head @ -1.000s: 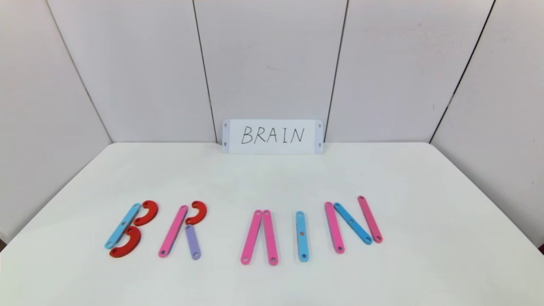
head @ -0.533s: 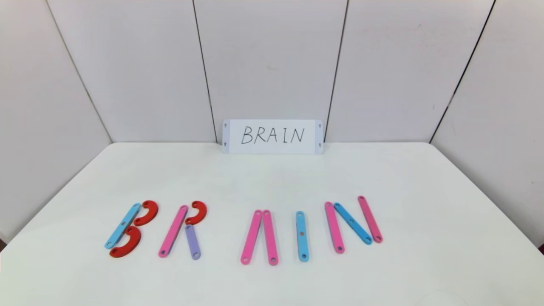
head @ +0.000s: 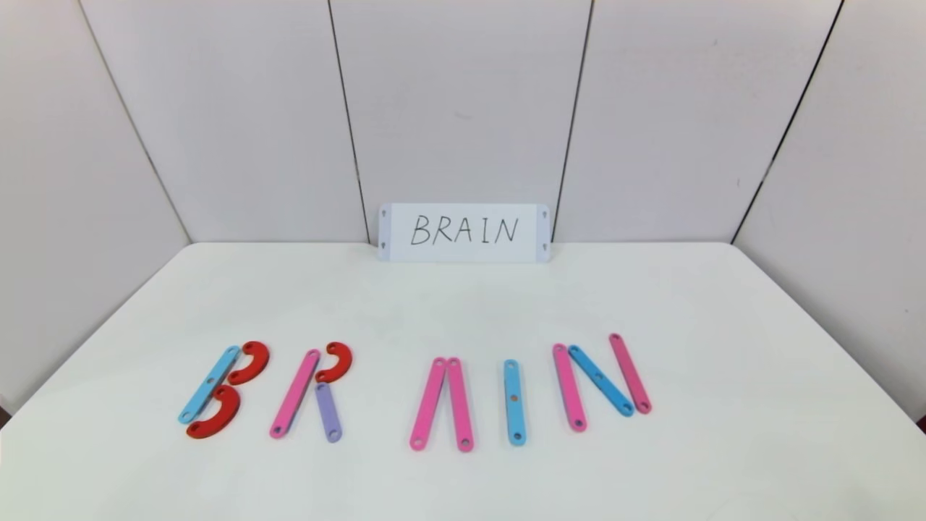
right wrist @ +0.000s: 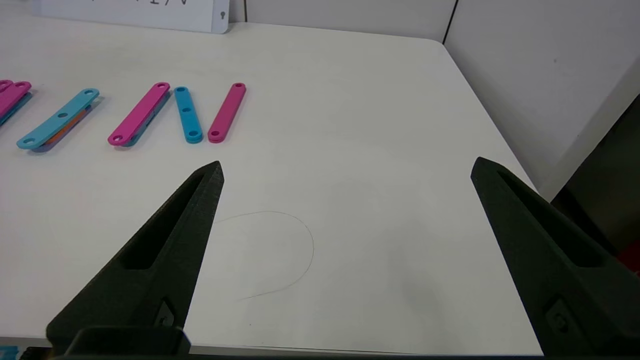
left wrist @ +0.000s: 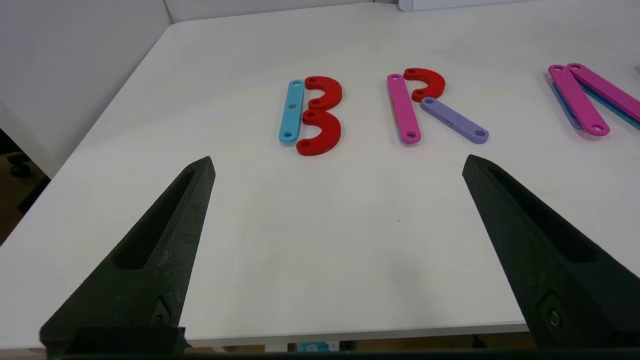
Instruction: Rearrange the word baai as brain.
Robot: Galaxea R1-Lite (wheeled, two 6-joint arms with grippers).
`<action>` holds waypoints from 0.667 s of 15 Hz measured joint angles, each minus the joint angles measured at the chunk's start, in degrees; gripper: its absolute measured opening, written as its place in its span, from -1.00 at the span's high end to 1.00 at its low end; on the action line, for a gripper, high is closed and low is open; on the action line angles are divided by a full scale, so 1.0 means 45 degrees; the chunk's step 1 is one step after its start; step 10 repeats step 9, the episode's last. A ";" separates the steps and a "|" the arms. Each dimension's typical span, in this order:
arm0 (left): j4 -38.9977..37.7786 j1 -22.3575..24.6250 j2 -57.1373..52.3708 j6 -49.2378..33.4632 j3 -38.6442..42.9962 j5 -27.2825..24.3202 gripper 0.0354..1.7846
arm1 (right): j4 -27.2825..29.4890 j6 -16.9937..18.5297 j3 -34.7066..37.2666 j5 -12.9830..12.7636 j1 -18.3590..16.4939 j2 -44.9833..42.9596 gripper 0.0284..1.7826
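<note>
On the white desk (head: 463, 304), around the middle, the word (head: 416, 391) reads B R A I N in pink, blue, purple strips and red curves, with the A missing a crossbar. A card (head: 463, 231) stands at the back. The left gripper (left wrist: 338, 162) and right gripper (right wrist: 346, 167) both hang spread wide over the near edge, holding nothing.

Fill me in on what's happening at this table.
Nothing is being handled right now. The left tool and right tool both hang open above the near edge of the table, holding nothing. The strip-and-curve word already reads BRAIN, matching the white card at the back, though the A has no crossbar.
</note>
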 joint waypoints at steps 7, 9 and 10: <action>-0.0016 0.0000 -0.0005 -0.0098 0.0005 0.0000 -0.95 | 0.0011 0.0252 0.0005 -0.0092 0.0003 0.0000 -0.95; -0.0027 0.0000 -0.0005 -0.0103 0.0005 -0.0011 -0.95 | -0.0003 0.0322 0.0005 -0.0087 0.0003 0.0000 -0.95; -0.0027 0.0000 -0.0005 -0.0103 0.0005 -0.0011 -0.95 | -0.0003 0.0322 0.0005 -0.0087 0.0003 0.0000 -0.95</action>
